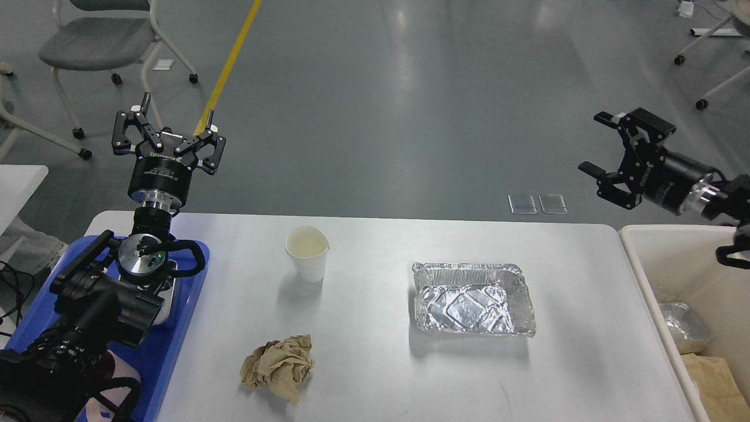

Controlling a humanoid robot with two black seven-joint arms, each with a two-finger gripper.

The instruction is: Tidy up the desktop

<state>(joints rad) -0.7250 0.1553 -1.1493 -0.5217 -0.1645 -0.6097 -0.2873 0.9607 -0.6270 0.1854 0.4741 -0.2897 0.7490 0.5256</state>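
The desktop (pixel 375 351) is a glossy white tabletop with rounded corners. On it stand a white paper cup (pixel 307 253) upright at the back centre, a crumpled foil tray (pixel 472 299) to its right, and a crumpled brown paper ball (pixel 278 366) near the front. My left gripper (pixel 170 132) is raised above the table's back left corner, open and empty. My right gripper (pixel 604 145) hangs high at the right, beyond the table's back edge, open and empty.
A blue plastic tray (pixel 176 340) lies at the left, mostly covered by my left arm. A cream-white bin (pixel 638 258) at the right edge holds foil and brown paper. A grey chair (pixel 88 44) stands on the floor behind.
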